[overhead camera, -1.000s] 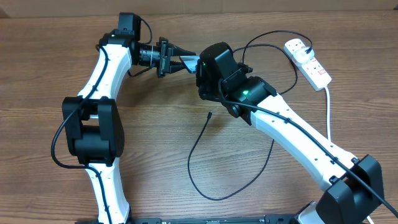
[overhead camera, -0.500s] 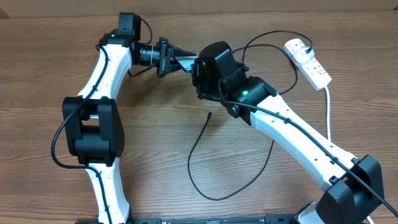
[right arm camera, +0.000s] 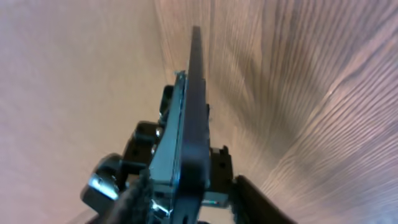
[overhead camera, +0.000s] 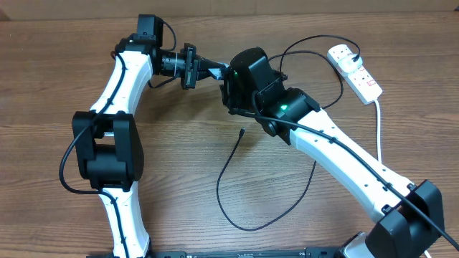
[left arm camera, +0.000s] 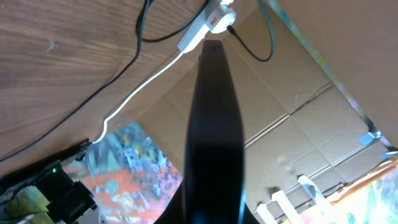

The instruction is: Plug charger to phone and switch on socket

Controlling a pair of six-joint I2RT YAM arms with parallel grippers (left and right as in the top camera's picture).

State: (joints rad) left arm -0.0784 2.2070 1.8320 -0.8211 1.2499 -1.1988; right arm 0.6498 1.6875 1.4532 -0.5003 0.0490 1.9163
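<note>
No text, brand, number or label is legible in any view. The socket (overhead camera: 356, 70) carries red marks on its white face, too small to read from overhead and blurred in the left wrist view. The phone (right arm camera: 194, 93) is seen edge-on in both wrist views, so no characters on its screen can be read.

- A wooden table (overhead camera: 179, 208) with brown grain fills almost the whole overhead view.
- A pale beige strip (overhead camera: 301, 6) runs along beyond the far edge of the table.
- In the left wrist view, brown cardboard sheets (left arm camera: 298, 106) with pale lines across them stand past the table.
- A blurred patch of many colours (left arm camera: 134, 165), orange, blue and white, shows beside the cardboard; I cannot tell what it is.
</note>
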